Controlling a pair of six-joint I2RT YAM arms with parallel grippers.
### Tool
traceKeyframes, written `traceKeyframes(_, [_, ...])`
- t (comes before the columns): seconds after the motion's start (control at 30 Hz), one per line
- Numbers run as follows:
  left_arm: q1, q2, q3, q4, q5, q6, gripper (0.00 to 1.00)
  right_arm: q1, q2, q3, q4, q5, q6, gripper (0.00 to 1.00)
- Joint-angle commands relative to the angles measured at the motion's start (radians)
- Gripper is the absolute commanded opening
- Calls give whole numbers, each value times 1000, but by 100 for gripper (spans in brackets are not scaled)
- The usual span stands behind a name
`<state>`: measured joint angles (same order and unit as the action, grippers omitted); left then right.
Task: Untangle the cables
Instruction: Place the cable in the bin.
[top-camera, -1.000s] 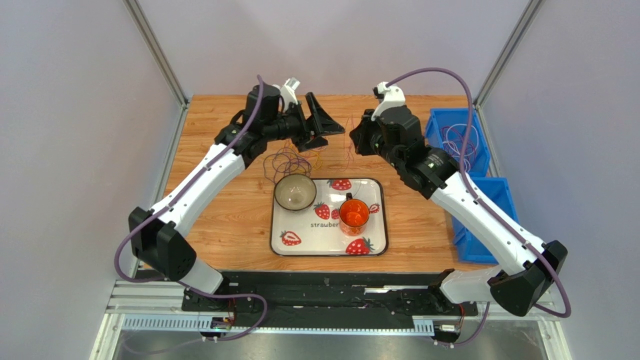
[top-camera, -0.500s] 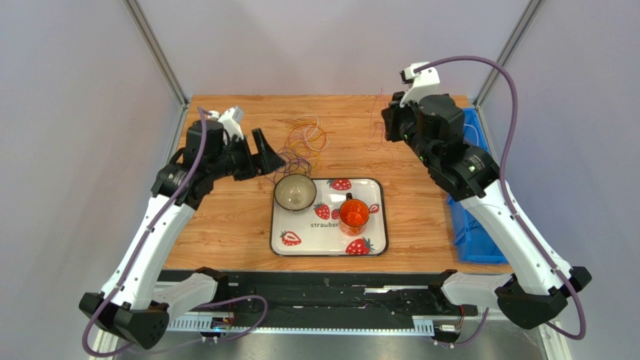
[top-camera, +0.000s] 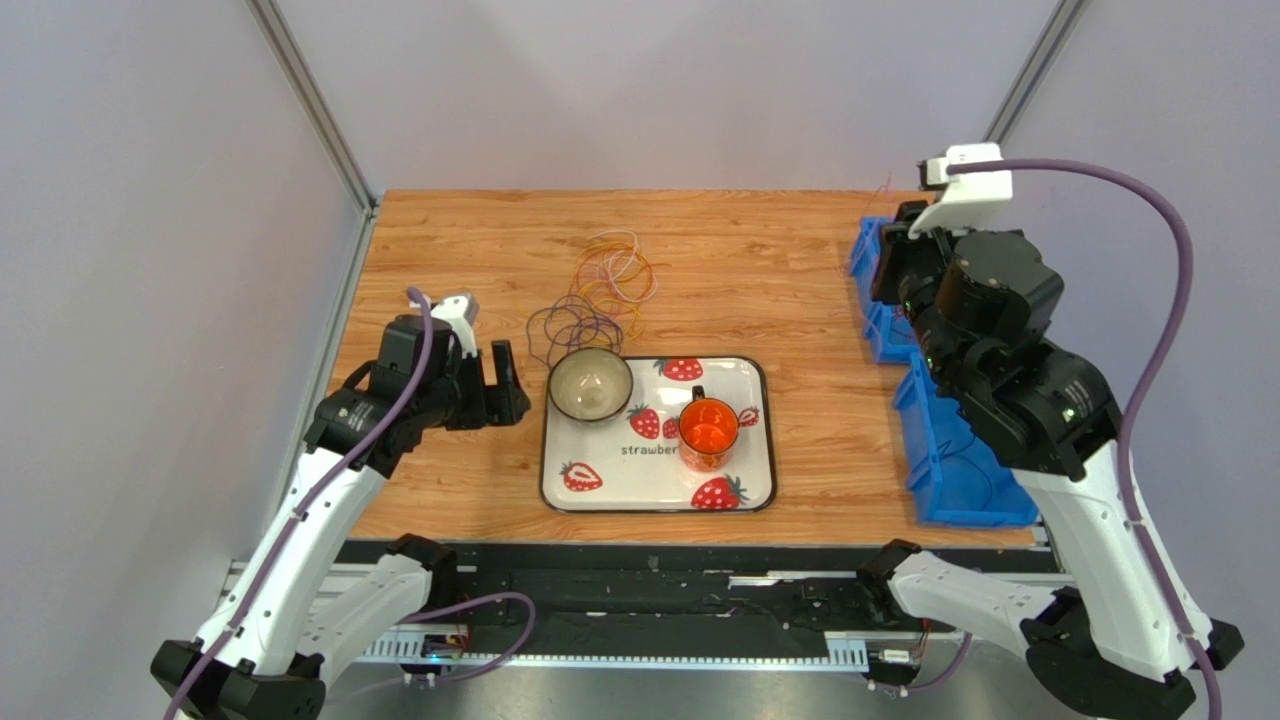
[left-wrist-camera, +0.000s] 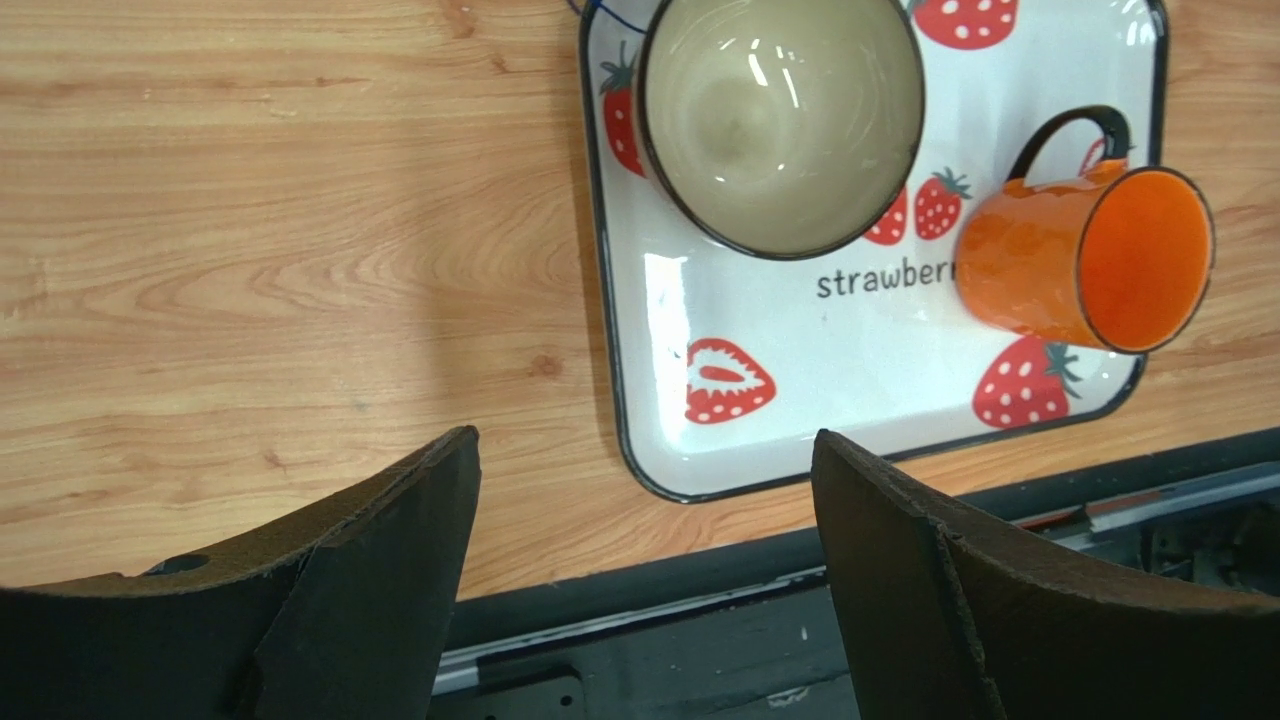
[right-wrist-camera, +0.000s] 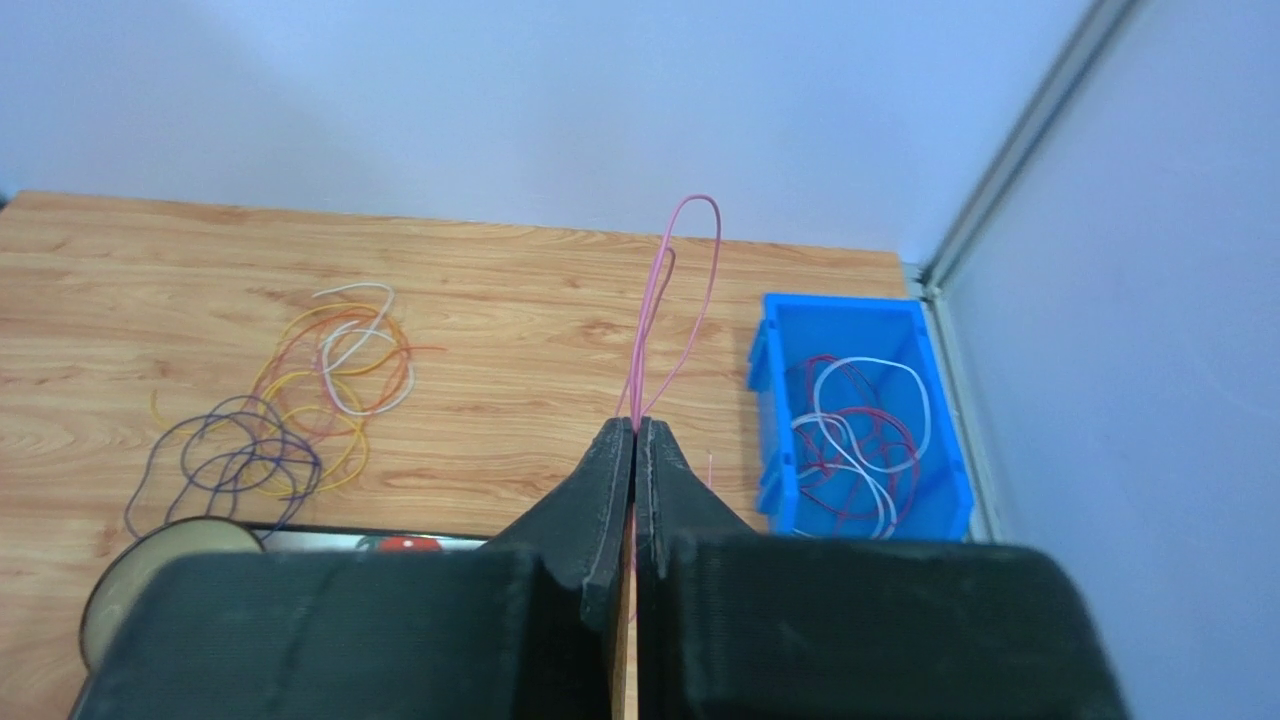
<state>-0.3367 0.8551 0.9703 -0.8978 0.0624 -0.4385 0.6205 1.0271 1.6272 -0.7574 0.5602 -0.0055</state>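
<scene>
Overhead, the wood-grain desk (top-camera: 781, 285) fills mid-frame, boxed in by pale grey-lilac walls (top-camera: 676, 90) and slanted metal posts (top-camera: 308, 98) at the upper corners. Most of the cables (top-camera: 598, 293) lie on bare wood at upper centre: a loose pile of purple, orange, yellow and white loops, the purple edge just beside the bowl (top-camera: 589, 384). Bowl and orange mug (top-camera: 708, 428) sit on the strawberry tray (top-camera: 646, 480), centre frame. Blue bins (top-camera: 962, 480) line the right edge; the wrist view shows red and white wires inside one. Right hand (right-wrist-camera: 634, 432): fingers pressed together on a pink cable (right-wrist-camera: 684, 300), its loop standing up from the tips. Left hand (left-wrist-camera: 643, 443): left of the tray, fingers wide apart, holding nothing.
</scene>
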Motion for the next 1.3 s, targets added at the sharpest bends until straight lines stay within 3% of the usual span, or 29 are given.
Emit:
traceKeyframes(0.0, [4, -21, -10, 42, -33, 50, 89, -2, -54, 36, -63, 136, -30, 0])
traceKeyframes(0.43, [4, -34, -24, 54, 1, 53, 88, -2, -166, -23, -152, 495, -1, 0])
traceKeyframes(0.9, [4, -24, -27, 57, 22, 52, 87, -25, -242, -236, -164, 759, 143, 0])
traceKeyframes(1.03, [4, -14, -28, 60, 31, 55, 87, -122, -242, -294, -165, 646, 170, 0])
traceKeyframes(1.1, [4, -5, -28, 59, 36, 57, 87, -252, -236, -317, -165, 548, 176, 0])
traceKeyframes(1.27, [4, -7, -27, 57, 33, 55, 87, -650, -181, -388, -165, 83, 229, 0])
